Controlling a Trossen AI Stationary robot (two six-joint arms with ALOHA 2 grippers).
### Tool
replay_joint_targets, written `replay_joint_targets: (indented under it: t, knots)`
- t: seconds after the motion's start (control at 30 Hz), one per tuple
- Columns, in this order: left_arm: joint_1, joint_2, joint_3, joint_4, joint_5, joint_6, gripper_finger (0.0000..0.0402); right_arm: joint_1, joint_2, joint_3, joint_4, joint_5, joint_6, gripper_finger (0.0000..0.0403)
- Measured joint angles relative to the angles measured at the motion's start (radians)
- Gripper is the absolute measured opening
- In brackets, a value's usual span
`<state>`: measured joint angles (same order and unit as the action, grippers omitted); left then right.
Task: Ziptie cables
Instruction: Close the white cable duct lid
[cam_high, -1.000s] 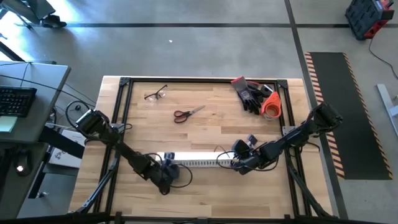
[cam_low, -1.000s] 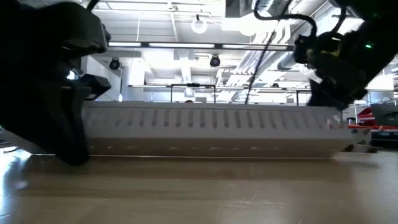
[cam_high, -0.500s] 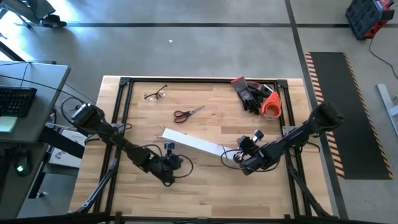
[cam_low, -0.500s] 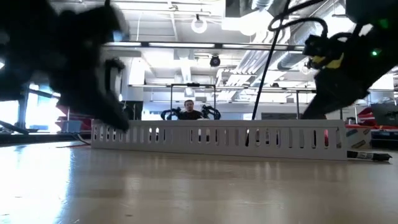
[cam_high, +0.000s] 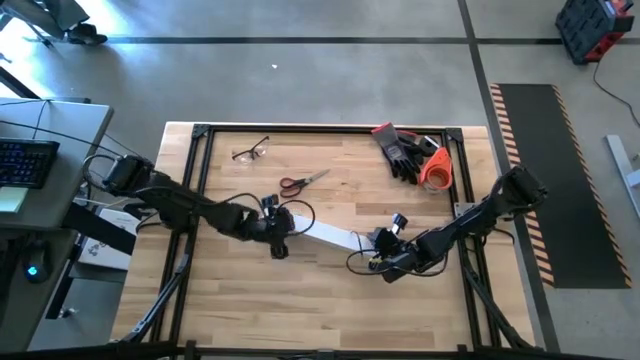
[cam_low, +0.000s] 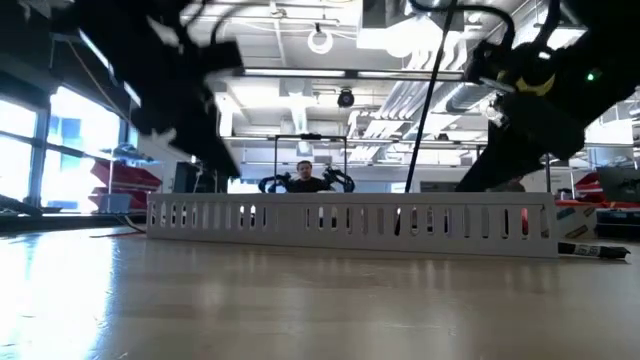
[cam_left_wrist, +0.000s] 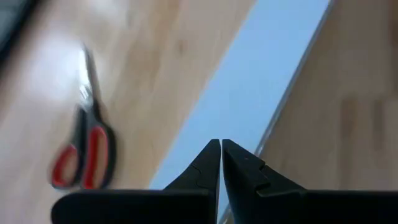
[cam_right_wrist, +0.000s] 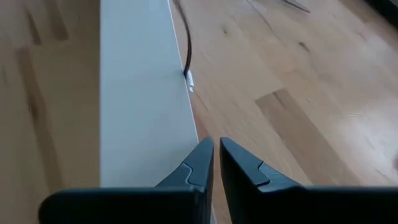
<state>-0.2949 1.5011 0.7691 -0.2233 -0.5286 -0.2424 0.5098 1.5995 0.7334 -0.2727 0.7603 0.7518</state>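
A long white slotted duct (cam_low: 350, 225) lies slanting across the table's middle and shows from above as a white strip (cam_high: 320, 228). My left gripper (cam_high: 287, 230) is shut, its tips (cam_left_wrist: 219, 148) over the strip's far-left end. My right gripper (cam_high: 374, 260) is shut, its tips (cam_right_wrist: 216, 148) at the strip's near-right end. A thin dark cord with a white tip (cam_right_wrist: 188, 79) lies along the strip's edge; I cannot tell whether it is the ziptie. Dark cables show looping by both grippers in the high view. My left gripper's shut fingertips (cam_left_wrist: 211, 155) stand over the white strip's surface (cam_left_wrist: 249, 112), slanting down along it; I cannot tell whether they touch it. My right gripper's shut fingertips (cam_right_wrist: 202, 155) stand at the strip's long edge (cam_right_wrist: 186, 134), slanting down; whether they touch it cannot be told.
Red-handled scissors (cam_high: 303, 183) lie just beyond the left gripper, toward the far edge. Glasses (cam_high: 250, 152) lie at the far left. Dark gloves (cam_high: 405, 152) and an orange object (cam_high: 437, 170) sit at the far right. A person shows in the room behind the duct (cam_low: 304, 178).
The duct has swung on the table: its left end has gone toward the far edge while its right end stayed by my right gripper, and it now lies slanting. My left gripper has risen and gone toward the far edge, to the strip's far-left end. Both stay shut.
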Motion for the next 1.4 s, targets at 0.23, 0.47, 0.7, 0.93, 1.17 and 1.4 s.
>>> replay_joint_targets:
  t: [0.23, 0.47, 0.7, 0.93, 1.17, 1.4]
  knots:
    - [0.074, 0.031, -0.171, 0.232, 0.073, -0.064, 0.0, -0.008, 0.043, 0.002, 0.002, -0.004, 0.008, 0.0016]
    - [0.076, 0.03, -0.19, 0.261, 0.078, -0.087, 0.0, -0.058, 0.048, -0.003, -0.075, -0.001, -0.057, 0.0016]
    - [0.086, 0.032, -0.191, 0.27, 0.085, -0.165, 0.0, -0.216, 0.046, 0.0, -0.073, -0.008, -0.38, 0.0016]
    - [0.079, 0.007, -0.197, 0.296, 0.085, -0.218, 0.0, -0.287, -0.06, 0.023, -0.083, 0.152, -0.564, 0.0016]
    - [0.076, -0.026, -0.199, 0.28, 0.074, -0.199, 0.0, -0.261, -0.181, 0.038, -0.086, -0.155, -0.437, 0.0016]
    - [0.071, -0.024, -0.199, 0.288, 0.071, -0.209, 0.0, -0.274, -0.119, -0.039, -0.047, -0.239, -0.385, 0.0016]
